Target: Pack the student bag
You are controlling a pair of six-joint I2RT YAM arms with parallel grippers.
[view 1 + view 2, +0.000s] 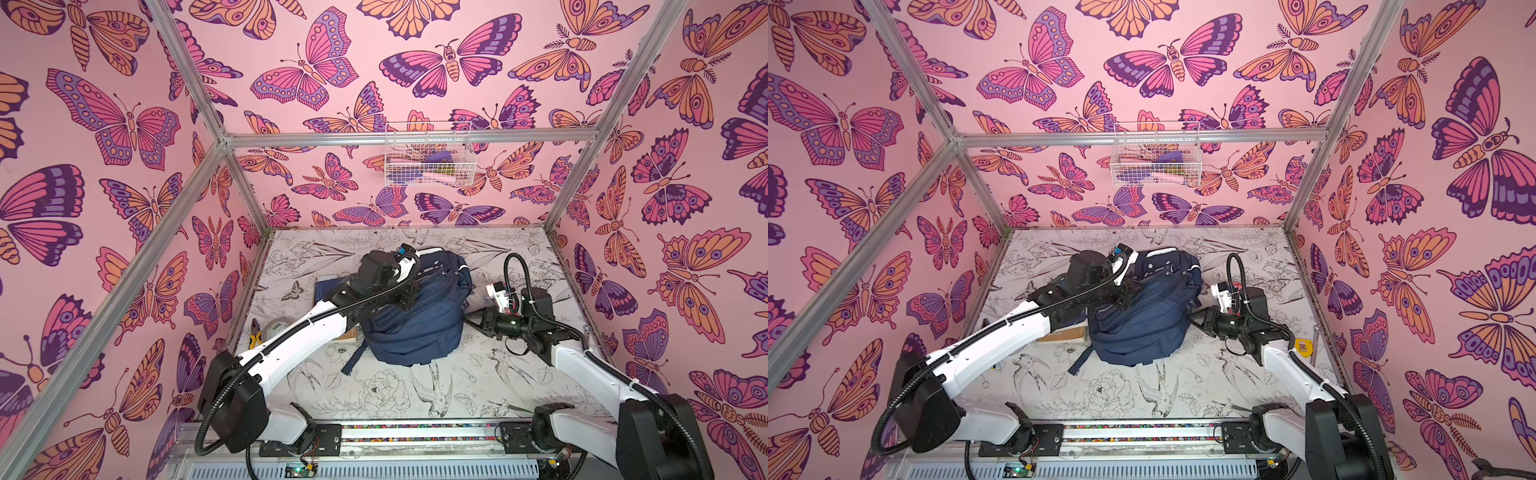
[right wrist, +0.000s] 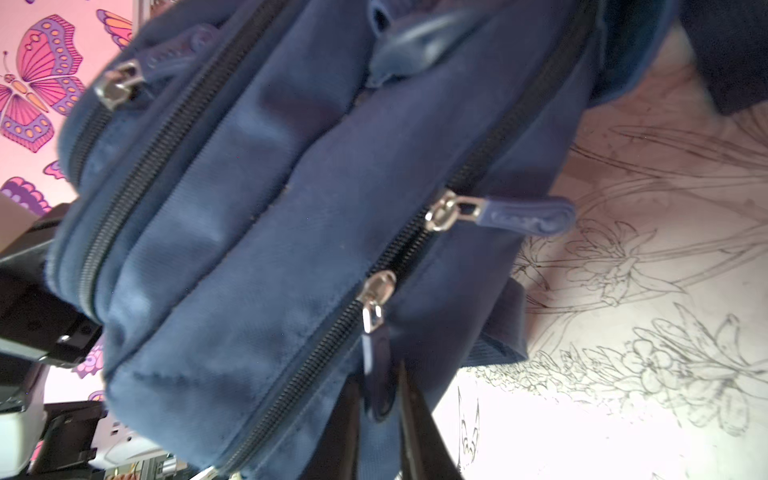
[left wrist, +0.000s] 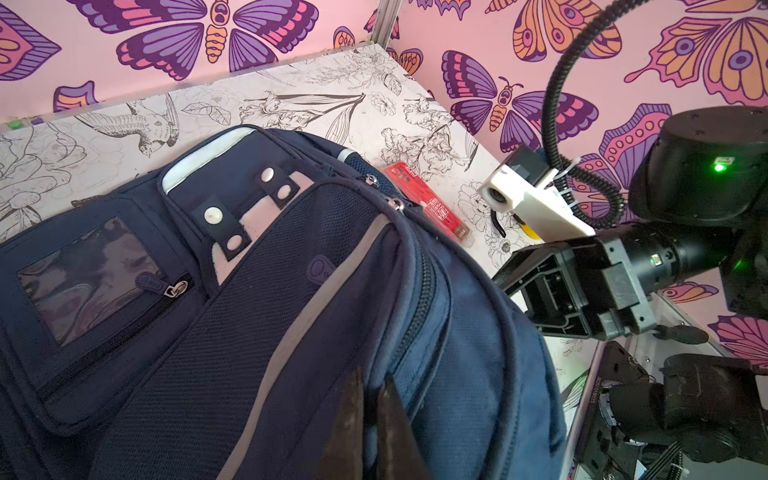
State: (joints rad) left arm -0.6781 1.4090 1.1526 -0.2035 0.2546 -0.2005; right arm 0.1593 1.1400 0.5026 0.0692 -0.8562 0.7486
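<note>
Top views are both showing the flower-printed table (image 1: 415,399) with the student bag (image 1: 415,328) (image 1: 1142,320) lying on its back at the centre, front pockets up and a strap trailing off toward 7 o'clock. Pliers (image 1: 255,332) and a tape roll (image 1: 278,326) are sitting out at the bag's 9 o'clock, well apart from the work.

The left arm is reaching in from 8 o'clock and resting on the bag's upper face. In the left wrist view the left gripper (image 3: 372,380) is slightly open, its tips pressing into the fabric beside a grey stripe. Whether it is nipping a fold, I cannot tell.

The right gripper (image 2: 378,374) is working at the bag's 3 o'clock side. Its fingers are standing close on either side of a zipper pull (image 2: 376,357), but I cannot tell if they are biting it yet.

I judge the step to be unzipping a compartment. To do it well, the pinch wants to be square on the rubber tab, near its metal link. The draw should run along the teeth, away from the second zipper pull (image 2: 528,216) on the same track. The left side should be pinning the fabric taut so the bag is not dragging along.
</note>
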